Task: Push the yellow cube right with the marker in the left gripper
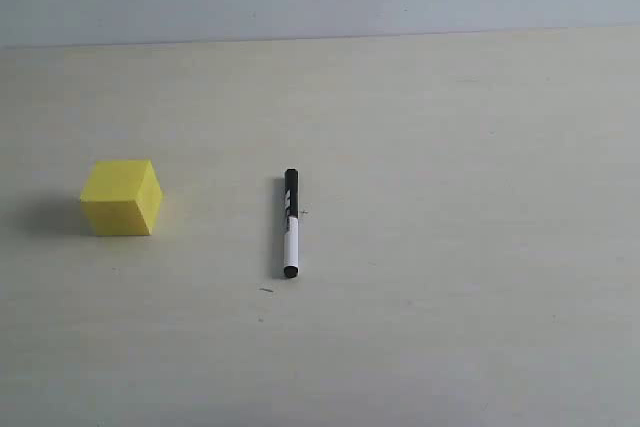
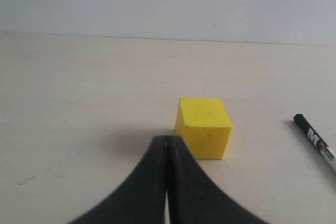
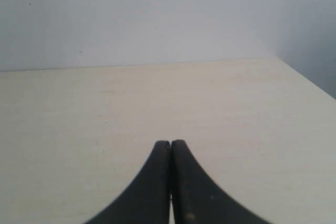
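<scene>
The left claw (image 2: 167, 139) has its tips pressed together with nothing between them, and it hangs near the yellow cube (image 2: 203, 128). The marker (image 2: 317, 142) is not held. It lies flat on the worktop (image 2: 79, 103), to the cube's right and apart from it, so it probably has to be picked up before any push. The right claw (image 3: 170, 142) is also together and empty, with neither thing in its view.

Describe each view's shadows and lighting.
Exterior view: the yellow cube casts a soft shadow leftward, the marker a thin one. Left wrist view: faint shadow beside the cube, by the left gripper. Right wrist view: even light, no clear shadows.
</scene>
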`<state>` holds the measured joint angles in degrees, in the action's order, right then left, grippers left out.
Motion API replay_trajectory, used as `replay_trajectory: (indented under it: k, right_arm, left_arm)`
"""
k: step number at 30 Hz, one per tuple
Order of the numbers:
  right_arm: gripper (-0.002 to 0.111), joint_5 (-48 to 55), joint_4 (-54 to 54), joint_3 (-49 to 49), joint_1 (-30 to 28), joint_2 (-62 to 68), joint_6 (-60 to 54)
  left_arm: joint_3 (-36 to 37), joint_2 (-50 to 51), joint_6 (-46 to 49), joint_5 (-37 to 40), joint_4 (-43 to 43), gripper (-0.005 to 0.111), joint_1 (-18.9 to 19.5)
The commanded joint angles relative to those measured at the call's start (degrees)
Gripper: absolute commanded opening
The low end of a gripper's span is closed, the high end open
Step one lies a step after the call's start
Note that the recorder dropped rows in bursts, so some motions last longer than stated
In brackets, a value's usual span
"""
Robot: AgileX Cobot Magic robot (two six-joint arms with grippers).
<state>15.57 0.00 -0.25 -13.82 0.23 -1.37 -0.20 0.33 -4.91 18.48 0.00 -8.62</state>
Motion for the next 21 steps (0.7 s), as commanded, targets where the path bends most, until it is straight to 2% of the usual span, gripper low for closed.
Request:
replay_trajectory:
  k: [1,3,5,10,14,16,17,19,21]
  right_arm:
    - [0.0,-0.32,0.0,0.25,-0.29,-0.23,-0.3]
    - [0.0,-0.32,0.0,0.25,-0.29,-0.23,-0.3]
    - [0.0,-0.32,0.0,0.25,-0.29,-0.23,-0.3]
    - [0.0,-0.32,0.0,0.25,-0.29,-0.23,-0.3]
    - [0.0,-0.32,0.0,0.25,-0.29,-0.23,-0.3]
    - [0.0,-0.32,0.0,0.25,-0.29,-0.23,-0.3]
    - [0.0,-0.32,0.0,0.25,-0.29,-0.23,-0.3]
    - [0.0,-0.32,0.0,0.25,-0.29,-0.23,-0.3]
    - [0.0,-0.32,0.0,0.25,-0.29,-0.23,-0.3]
  left_arm:
    - [0.2,-0.33,4.91,-3.55,2.85,0.0,0.2]
    - [0.2,-0.33,2.48,-12.68,-0.43,0.0,0.08]
    - [0.2,-0.33,-7.86,-20.49,-6.54,0.0,0.08]
    - [0.2,-0.33,-21.22,-32.1,-7.07,0.0,0.08]
    - [0.2,-0.33,-34.49,-47.24,-7.07,0.0,0.08]
    - [-1.01,-0.33,-33.77,-54.29,-8.82,0.0,0.08]
    - [-2.71,0.48,-32.45,-55.31,-10.13,0.0,0.08]
    - [-8.77,3.83,-27.07,-53.3,-11.05,0.0,0.08]
    - [-16.19,8.63,-21.46,-47.6,-10.53,0.0,0.08]
